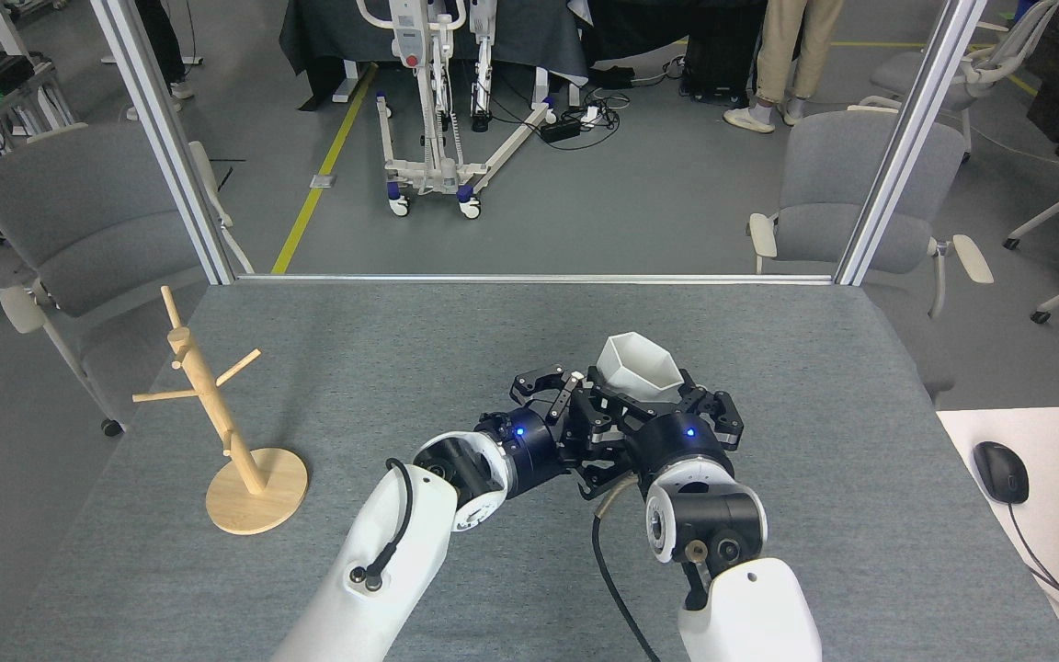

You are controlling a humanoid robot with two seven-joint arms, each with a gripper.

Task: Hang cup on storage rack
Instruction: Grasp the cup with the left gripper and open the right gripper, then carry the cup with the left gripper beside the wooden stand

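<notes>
The white faceted cup (641, 364) is held a little above the table's middle, mouth up and tilted slightly. My right gripper (658, 397) comes at it from the near side, fingers spread around its lower body and now opening. My left gripper (585, 411) reaches in from the left, right against the right gripper and under the cup. Its fingertips are hidden behind the black linkages, so its hold cannot be told. The wooden storage rack (217, 414) stands at the table's left on a round base, its pegs bare, far from both grippers.
The grey table (401, 331) ends at a metal frame rail at the back. Grey chairs (79, 221) stand beyond the left and right corners. A white desk with a mouse (1000, 471) and keyboard adjoins the right side. A person's legs (782, 64) stand far behind.
</notes>
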